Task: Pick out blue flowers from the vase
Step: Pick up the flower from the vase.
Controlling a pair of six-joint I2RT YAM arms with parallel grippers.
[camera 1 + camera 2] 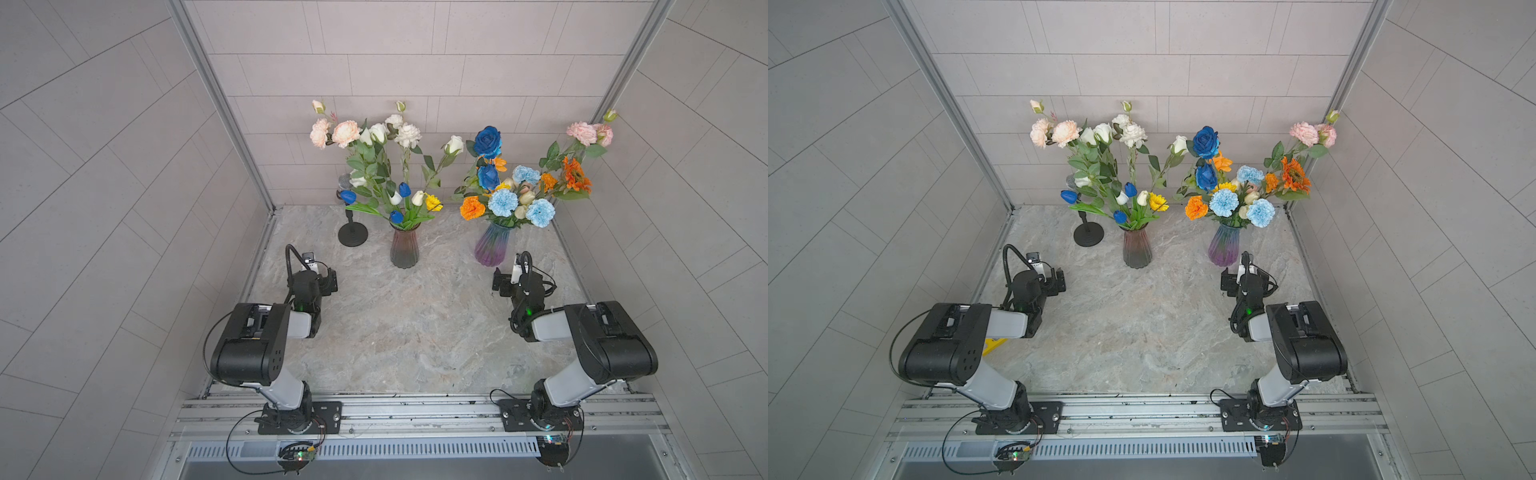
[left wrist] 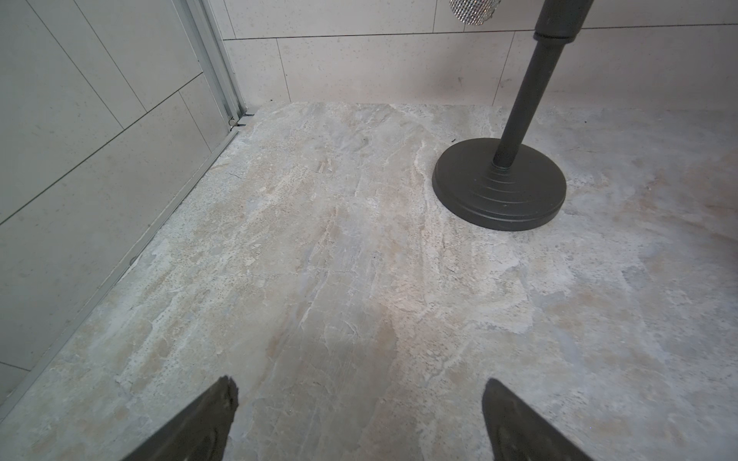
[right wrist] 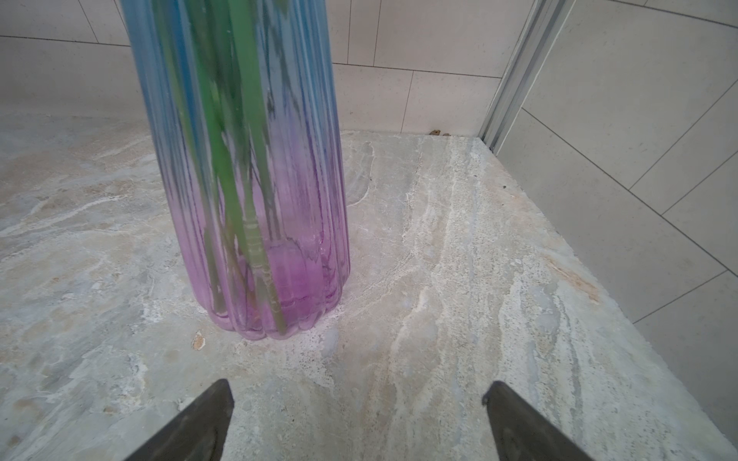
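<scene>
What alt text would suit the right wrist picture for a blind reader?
A ribbed glass vase, blue fading to purple at its base and holding green stems, stands on a marbled table. The right pincer is open and empty, short of the vase.

Left arm (image 1: 249,349) and right arm (image 1: 611,345) elbow-up, left tool (image 2: 359,389) and right tool (image 3: 358,390) low (jaws wide apart).

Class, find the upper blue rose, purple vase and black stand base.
upper blue rose (image 1: 488,140): in a top view, bloom centre
purple vase (image 3: 307,191): right wrist view, glass wall
black stand base (image 2: 487,197): left wrist view, disc top
</scene>
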